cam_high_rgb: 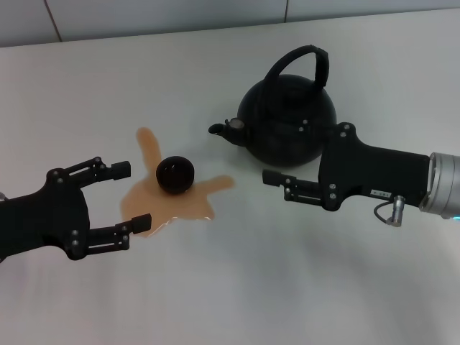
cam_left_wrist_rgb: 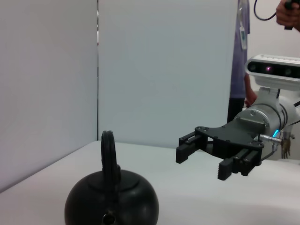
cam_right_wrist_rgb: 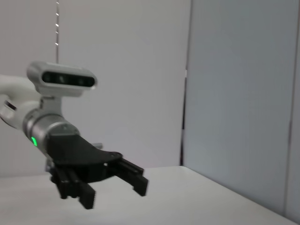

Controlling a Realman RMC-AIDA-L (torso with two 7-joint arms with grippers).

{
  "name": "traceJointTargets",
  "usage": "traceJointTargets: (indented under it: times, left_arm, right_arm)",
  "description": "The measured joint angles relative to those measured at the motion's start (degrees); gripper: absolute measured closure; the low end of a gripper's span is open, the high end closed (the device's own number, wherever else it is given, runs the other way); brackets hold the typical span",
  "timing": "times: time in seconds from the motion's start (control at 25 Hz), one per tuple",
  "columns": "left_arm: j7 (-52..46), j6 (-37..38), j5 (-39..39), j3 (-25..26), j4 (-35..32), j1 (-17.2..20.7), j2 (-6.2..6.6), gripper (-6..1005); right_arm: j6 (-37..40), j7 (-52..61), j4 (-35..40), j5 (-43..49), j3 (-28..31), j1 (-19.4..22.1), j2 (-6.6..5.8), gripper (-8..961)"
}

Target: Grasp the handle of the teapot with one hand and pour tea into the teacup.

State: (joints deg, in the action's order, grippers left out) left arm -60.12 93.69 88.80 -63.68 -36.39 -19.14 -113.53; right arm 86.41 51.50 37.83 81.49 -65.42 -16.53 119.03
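Observation:
The matte-black teapot [cam_high_rgb: 287,126] stands upright at the back right, spout pointing toward the teacup. Its handle [cam_high_rgb: 317,61] arches free above it, with nothing holding it. The teapot [cam_left_wrist_rgb: 111,201] and handle [cam_left_wrist_rgb: 108,154] also show in the left wrist view. The small black teacup [cam_high_rgb: 175,175] sits in a puddle of spilled amber tea [cam_high_rgb: 172,201]. My right gripper [cam_high_rgb: 277,183] is open and empty just in front of the teapot's body; the left wrist view shows it too [cam_left_wrist_rgb: 206,159]. My left gripper [cam_high_rgb: 129,198] is open and empty beside the puddle, left of the cup; the right wrist view shows it too [cam_right_wrist_rgb: 112,190].
The white table [cam_high_rgb: 237,287] carries the tea puddle, which spreads left, back and right of the cup. Grey wall panels [cam_high_rgb: 165,14] stand behind the table's far edge. A person [cam_left_wrist_rgb: 241,61] stands far behind my right arm in the left wrist view.

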Motion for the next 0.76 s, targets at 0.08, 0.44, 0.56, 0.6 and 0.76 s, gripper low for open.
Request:
traceJointTargets:
  times: [0.08, 0.44, 0.56, 0.6, 0.76]
  left_arm:
    - [0.0, 0.3, 0.0, 0.3, 0.0, 0.0, -0.03, 155]
    - [-0.1, 1.9, 0.3, 1.8, 0.0, 0.7, -0.19, 155]
    - [-0.1, 1.9, 0.3, 1.8, 0.0, 0.8, -0.21, 155]
    - [-0.1, 1.9, 0.3, 1.8, 0.0, 0.8, -0.21, 155]
    - [-0.1, 1.9, 0.4, 1.8, 0.0, 0.8, -0.21, 155]
  right_arm:
    - [0.5, 0.6, 0.1, 0.2, 0.0, 0.0, 0.00, 302]
    - [0.9, 5.2, 2.0, 5.0, -0.1, -0.6, 0.13, 302]
    - [0.9, 5.4, 2.1, 5.0, -0.1, -0.7, 0.16, 302]
    - [1.0, 5.4, 2.1, 5.0, 0.0, -0.8, 0.16, 302]
    - [1.1, 5.4, 2.1, 5.0, 0.0, -0.9, 0.10, 302]
